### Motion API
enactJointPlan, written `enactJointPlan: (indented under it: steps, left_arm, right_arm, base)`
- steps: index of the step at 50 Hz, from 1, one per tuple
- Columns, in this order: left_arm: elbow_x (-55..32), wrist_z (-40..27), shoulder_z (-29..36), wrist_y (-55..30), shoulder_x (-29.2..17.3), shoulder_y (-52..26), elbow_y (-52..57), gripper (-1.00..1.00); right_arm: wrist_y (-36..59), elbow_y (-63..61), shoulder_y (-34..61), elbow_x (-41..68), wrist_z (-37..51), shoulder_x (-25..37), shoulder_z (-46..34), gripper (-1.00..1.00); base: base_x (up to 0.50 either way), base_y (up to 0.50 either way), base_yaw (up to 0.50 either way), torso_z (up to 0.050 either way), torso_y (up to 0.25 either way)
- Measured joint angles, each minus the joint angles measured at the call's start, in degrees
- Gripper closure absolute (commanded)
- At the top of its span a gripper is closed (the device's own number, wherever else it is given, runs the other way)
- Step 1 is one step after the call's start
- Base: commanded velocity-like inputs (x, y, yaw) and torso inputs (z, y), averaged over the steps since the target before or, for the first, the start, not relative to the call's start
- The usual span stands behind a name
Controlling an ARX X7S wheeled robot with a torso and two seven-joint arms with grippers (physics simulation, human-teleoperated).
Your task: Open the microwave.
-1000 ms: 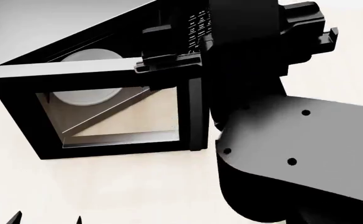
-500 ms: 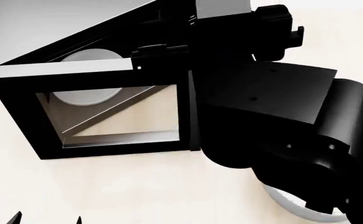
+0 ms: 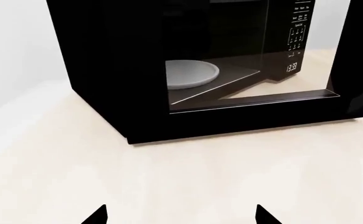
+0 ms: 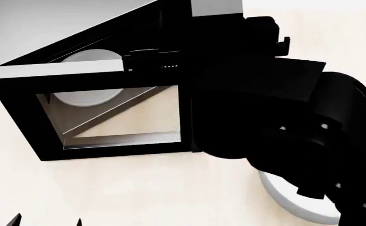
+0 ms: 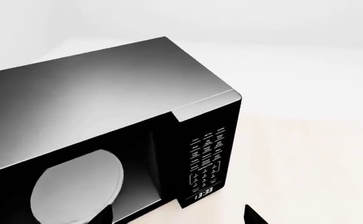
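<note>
The large black boxy microwave with a grey top (image 4: pixel 57 28) stands on a pale beige tabletop (image 4: pixel 126 193), filling the far left part of the head view. Its glass-windowed black door (image 4: pixel 101 113) is swung well open toward the robot, and the head camera looks through the pane onto the table below. Inside the cavity lies the white round turntable plate (image 3: pixel 191 74), seen through the door window in the left wrist view and directly through the open front in the right wrist view (image 5: pixel 75 186). On the microwave's right front strip sits the white-labelled keypad (image 5: pixel 206 156), with a small digital clock (image 5: pixel 205 192) reading 13:33 beneath it.

The right arm (image 4: pixel 283 122), a bulky black mass, covers the right half of the head view and reaches up beside the free edge of the door. The right gripper (image 5: pixel 178 217) shows only as 2 dark fingertips at the edge of its wrist view, set wide apart with nothing between them, above the microwave's front right corner and clear of it.

The left gripper (image 3: pixel 181 215) hangs low over the near table in front of the door; its 2 fingertips are likewise spread and empty. They also appear as small dark points at the near left edge of the head view (image 4: pixel 45 220).
</note>
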Motion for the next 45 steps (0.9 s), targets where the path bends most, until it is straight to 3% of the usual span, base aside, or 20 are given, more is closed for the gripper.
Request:
enactJointPlan:
  steps: [45]
  left_arm:
    - [-0.34,-0.79,0.52,0.08,-0.41,-0.19,0.02,-1.00]
  right_arm:
    - [-4.21,-1.47,-7.11,-3.82,-5.78,1.29,0.66,-1.00]
  base:
    - [0.00,0.00,0.00,0.000,0.000]
